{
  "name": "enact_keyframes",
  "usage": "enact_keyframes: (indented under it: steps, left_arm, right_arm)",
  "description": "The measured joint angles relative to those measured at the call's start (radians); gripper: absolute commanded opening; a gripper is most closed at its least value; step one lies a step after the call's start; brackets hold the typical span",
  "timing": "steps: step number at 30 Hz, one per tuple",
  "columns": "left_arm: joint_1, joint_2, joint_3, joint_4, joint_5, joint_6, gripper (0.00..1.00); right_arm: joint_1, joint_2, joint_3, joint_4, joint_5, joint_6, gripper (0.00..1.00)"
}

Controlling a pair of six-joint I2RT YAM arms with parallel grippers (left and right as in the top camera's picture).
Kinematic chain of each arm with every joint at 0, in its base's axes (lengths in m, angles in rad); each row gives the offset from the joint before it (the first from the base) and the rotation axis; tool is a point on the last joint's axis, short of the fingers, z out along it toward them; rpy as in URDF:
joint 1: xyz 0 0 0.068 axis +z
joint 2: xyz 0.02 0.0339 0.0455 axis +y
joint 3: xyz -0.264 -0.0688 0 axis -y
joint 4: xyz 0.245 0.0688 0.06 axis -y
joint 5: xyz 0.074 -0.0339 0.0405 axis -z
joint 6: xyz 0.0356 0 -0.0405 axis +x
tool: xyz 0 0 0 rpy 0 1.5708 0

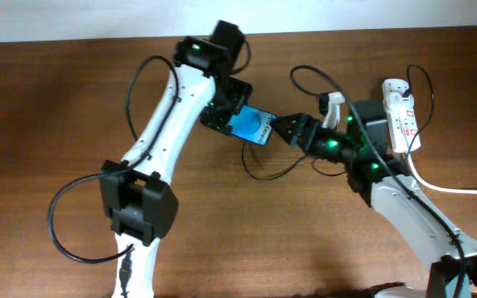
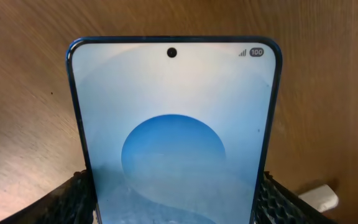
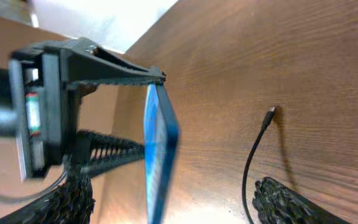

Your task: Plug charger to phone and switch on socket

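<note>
My left gripper [image 1: 232, 116] is shut on the phone [image 1: 252, 126] and holds it lifted and tilted above the table. The phone fills the left wrist view [image 2: 173, 112], its lower sides between the fingers [image 2: 173, 182]. My right gripper [image 1: 281, 130] is open, just right of the phone's free end. In the right wrist view the phone [image 3: 160, 149] stands edge-on between the spread fingers [image 3: 169, 183], touching neither. The charger's thin black cable [image 1: 265, 175] loops on the table below; its plug tip [image 3: 270, 114] lies free on the wood. The white socket [image 1: 402, 116] lies at the far right.
A small white camera mount sits on my right arm, and a white block [image 2: 319, 198] shows at the lower right of the left wrist view. The socket's thick white cord [image 1: 454, 189] runs off to the right. The robots' own black cables hang beside both arms.
</note>
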Motion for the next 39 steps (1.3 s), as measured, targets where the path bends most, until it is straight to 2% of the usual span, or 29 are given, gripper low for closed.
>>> enact_keyframes:
  steps: [2, 4, 5, 7, 10, 12, 18, 24, 25, 31, 32, 34, 35, 36, 37, 38, 39]
  left_arm:
    - [-0.045, 0.000, 0.000, 0.001, -0.056, -0.026, 0.00]
    - [-0.072, 0.000, 0.000, 0.004, -0.077, -0.036, 0.00]
    - [-0.073, 0.000, 0.000, 0.004, -0.076, -0.038, 0.00]
    - [-0.073, 0.000, 0.000, 0.004, -0.055, -0.040, 0.00]
    - [-0.073, 0.000, 0.000, 0.000, 0.014, -0.043, 0.00]
    - [-0.073, 0.000, 0.000, -0.005, 0.041, -0.043, 0.00]
    - [-0.073, 0.000, 0.000, -0.007, 0.067, -0.043, 0.00]
    - [-0.073, 0.000, 0.000, -0.001, 0.070, -0.046, 0.00]
    - [-0.073, 0.000, 0.000, 0.005, 0.070, -0.048, 0.00]
    - [-0.072, 0.000, 0.010, -0.009, 0.077, -0.054, 0.00]
    - [-0.072, 0.000, 0.010, -0.023, 0.077, -0.050, 0.02]
    - [-0.071, 0.000, 0.011, -0.011, 0.076, 0.080, 0.11]
    - [-0.069, 0.000, 0.011, 0.019, 0.074, 0.243, 0.15]
    - [-0.068, 0.000, 0.011, 0.031, 0.073, 0.374, 0.14]
    - [-0.064, 0.000, 0.011, 0.034, 0.073, 0.511, 0.32]
    - [-0.061, 0.000, 0.011, 0.033, 0.074, 0.596, 0.30]
    - [-0.052, 0.000, 0.011, 0.030, 0.092, 0.781, 0.28]
  right_arm:
    - [0.073, 0.000, 0.000, 0.006, 0.094, 0.045, 0.80]
    - [0.093, 0.000, 0.000, 0.008, 0.144, 0.069, 0.68]
    - [0.095, 0.000, 0.000, 0.008, 0.161, 0.075, 0.58]
    - [0.109, 0.002, 0.000, 0.008, 0.186, 0.079, 0.45]
    - [0.128, 0.031, 0.000, 0.039, 0.201, 0.089, 0.36]
    - [0.129, 0.037, 0.000, 0.053, 0.204, 0.088, 0.33]
    - [0.129, 0.040, 0.000, 0.053, 0.204, 0.086, 0.29]
    - [0.129, 0.041, 0.003, 0.064, 0.203, 0.104, 0.04]
    - [0.129, 0.041, 0.003, 0.062, 0.205, 0.131, 0.04]
    - [0.113, 0.053, 0.001, 0.048, 0.212, 0.086, 0.04]
    - [0.094, 0.053, 0.001, 0.048, 0.214, 0.086, 0.04]
    - [0.044, 0.053, 0.001, 0.049, 0.200, 0.080, 0.04]
    - [0.024, 0.053, 0.001, 0.049, 0.189, 0.071, 0.04]
    - [0.009, 0.053, 0.001, 0.049, 0.174, 0.064, 0.04]
    - [-0.003, 0.052, 0.001, 0.049, 0.160, 0.059, 0.04]
    - [-0.012, 0.045, 0.001, 0.044, 0.144, 0.050, 0.04]
    - [-0.028, 0.015, 0.001, 0.027, 0.126, 0.039, 0.04]
